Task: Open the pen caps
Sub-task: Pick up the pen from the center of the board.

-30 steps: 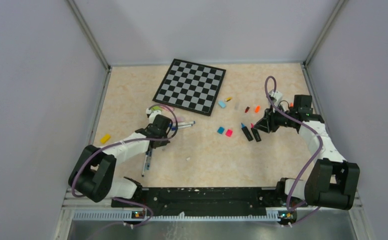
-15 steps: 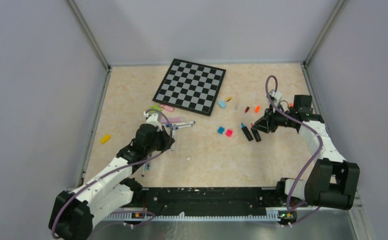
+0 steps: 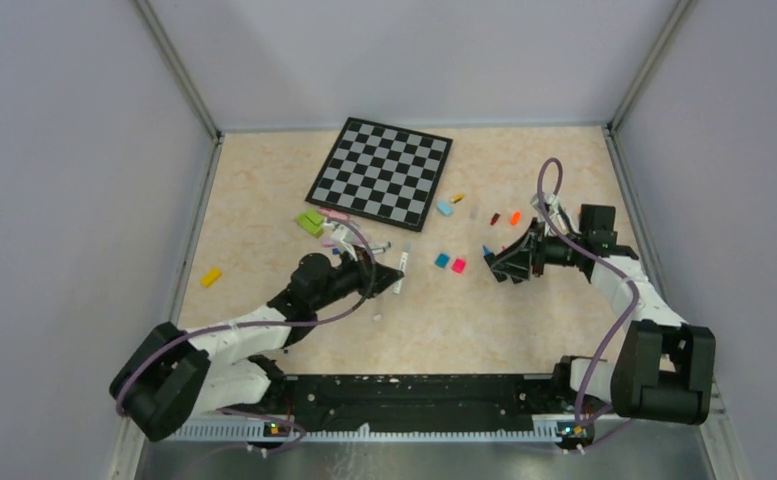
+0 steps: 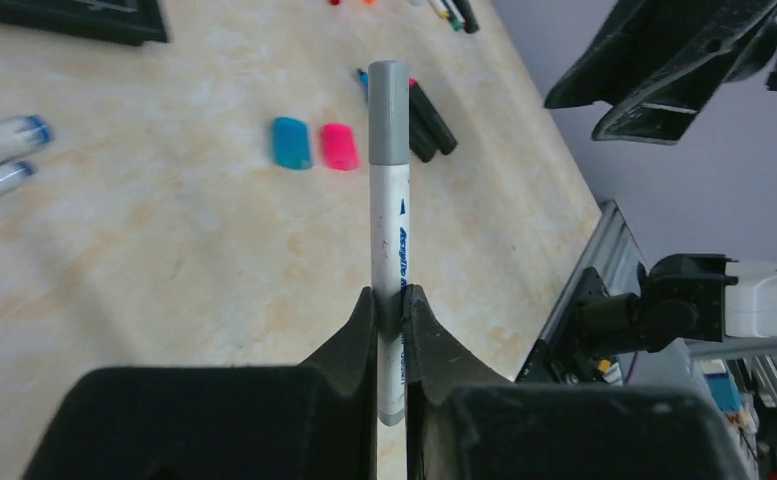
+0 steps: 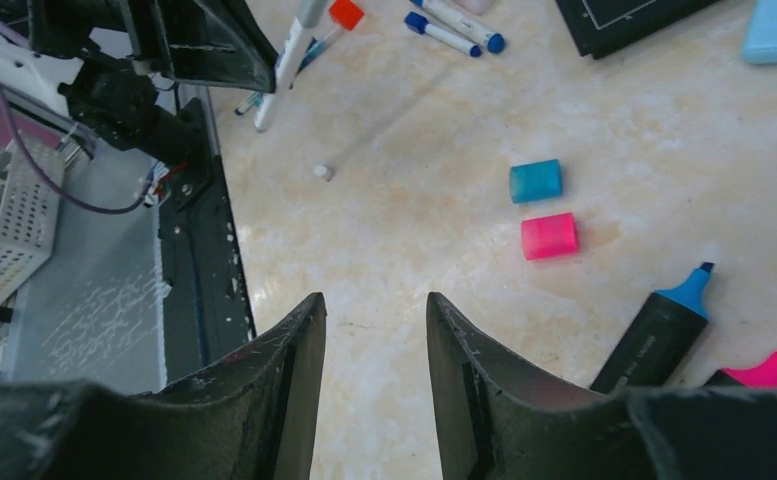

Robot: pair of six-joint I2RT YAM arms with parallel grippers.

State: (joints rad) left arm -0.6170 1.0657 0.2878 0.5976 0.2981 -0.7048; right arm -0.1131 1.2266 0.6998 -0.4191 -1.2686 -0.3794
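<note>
My left gripper [image 4: 390, 300] is shut on a white pen [image 4: 388, 215] with a grey cap [image 4: 388, 110]; it holds the pen above the table, pointing toward the right arm. From above the held pen [image 3: 401, 272] sits near the centre. My right gripper [image 5: 374, 305] is open with nothing between its fingers, hovering over two black highlighters and facing the left one [image 5: 204, 40]. A blue cap [image 5: 535, 181] and a pink cap [image 5: 549, 236] lie loose between the arms. Two uncapped black highlighters, one blue-tipped [image 5: 657, 335] and one pink-tipped [image 5: 764, 368], lie under the right gripper [image 3: 502, 266].
A checkered board [image 3: 381, 172] lies at the back. Several capped pens [image 3: 349, 240] and a green piece [image 3: 310, 221] lie behind the left gripper. A yellow cap [image 3: 210, 277] lies far left. Small caps [image 3: 504, 217] lie back right, and a white speck [image 5: 322, 172] near the centre.
My left arm has swung right from the pen pile and lifted the white pen toward the centre. My right gripper has moved left toward it and its jaws have widened.
</note>
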